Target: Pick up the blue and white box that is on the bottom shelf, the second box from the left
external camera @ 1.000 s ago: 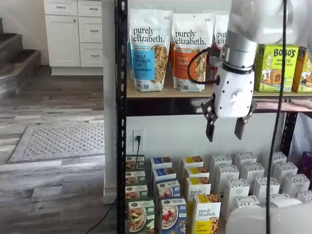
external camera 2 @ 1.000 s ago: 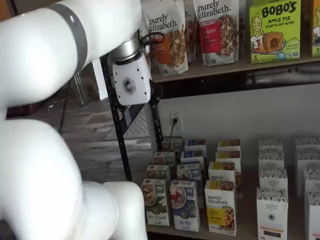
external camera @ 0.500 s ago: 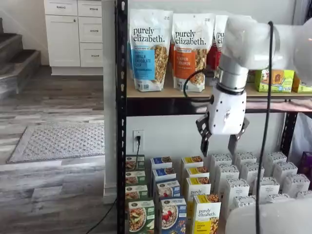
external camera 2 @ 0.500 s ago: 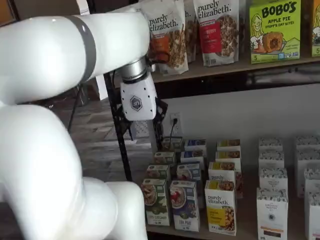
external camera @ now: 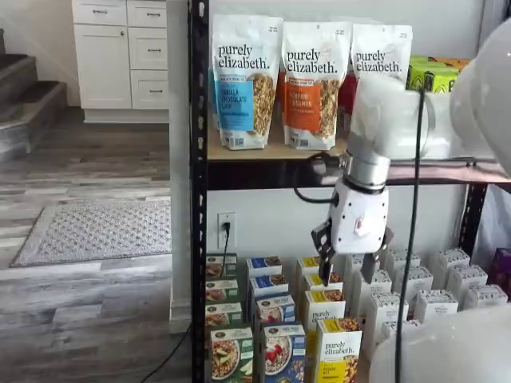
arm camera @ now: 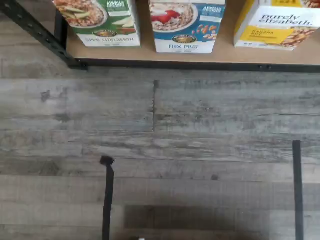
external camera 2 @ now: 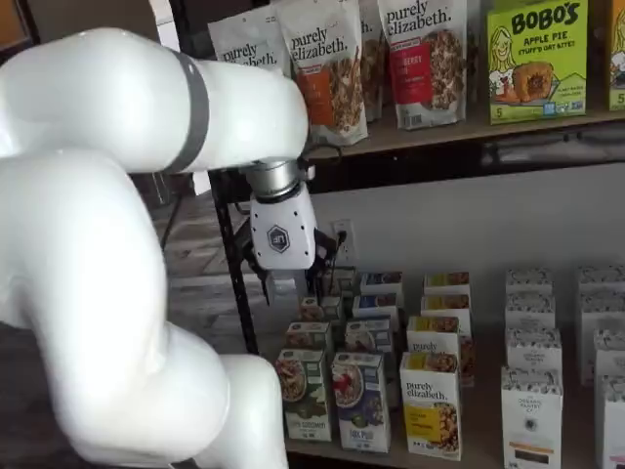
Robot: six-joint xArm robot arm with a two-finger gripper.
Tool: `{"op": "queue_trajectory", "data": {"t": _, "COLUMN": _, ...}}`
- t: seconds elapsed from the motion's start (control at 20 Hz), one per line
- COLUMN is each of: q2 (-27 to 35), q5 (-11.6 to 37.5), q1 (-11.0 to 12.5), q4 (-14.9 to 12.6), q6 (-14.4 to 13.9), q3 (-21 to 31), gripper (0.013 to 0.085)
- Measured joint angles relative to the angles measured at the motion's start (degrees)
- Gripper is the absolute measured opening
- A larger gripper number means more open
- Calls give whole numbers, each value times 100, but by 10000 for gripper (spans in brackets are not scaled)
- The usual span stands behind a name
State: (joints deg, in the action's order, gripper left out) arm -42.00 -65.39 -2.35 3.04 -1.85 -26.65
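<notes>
Gripper [external camera: 345,271]: your fingers spread apart, empty, hanging above the boxes. Blue and white box [external camera: 285,353]: upright at the bottom shelf [arm camera: 150,57] front edge, label outward, easy to reach.

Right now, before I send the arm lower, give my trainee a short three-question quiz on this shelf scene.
1. True or false: the gripper is open and holds nothing.
2. Multiple choice: in the front row of the bottom shelf, the blue and white box stands between A) two white boxes, B) the green-topped box and the yellow-topped box, C) two granola bags.
3. Fill in: in both shelf views the gripper hangs ____ the blue and white box, not touching it.

Key: 1 true; 2 B; 3 above.
</notes>
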Motion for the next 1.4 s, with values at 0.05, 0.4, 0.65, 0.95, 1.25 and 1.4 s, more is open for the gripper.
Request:
{"op": "queue_trajectory", "data": {"t": 0.05, "q2": 72, "q5": 90, "q1": -7, "q4": 13, "q6": 4, "q3": 39, "gripper": 850}}
{"op": "queue_trajectory", "data": {"t": 0.4, "q2": 552, "q5": 825, "q1": -130, "q4": 68, "q6": -50, "q3": 316, "gripper": 850}}
{"op": "queue_trajectory", "data": {"t": 0.65, "q2": 1029, "q5": 1408, "q1": -314, "q4": 73, "q6": -196, "q3": 453, "gripper": 850}}
{"op": "queue_trajectory", "data": {"t": 0.95, "q2": 1538, "q5": 2074, "q1": -482, "q4": 163, "q6": -267, "q3": 552, "gripper": 850}}
{"op": "queue_trajectory", "data": {"t": 1.25, "q2": 1981, "q5": 2646, "q1": -594, "q4": 220, "q6": -297, "q3": 591, "gripper": 850}}
{"op": "queue_trajectory", "data": {"t": 1.4, "q2": 2267, "q5": 2952, "q1": -658, "q4": 273, "q6": -298, "q3": 595, "gripper": 850}}
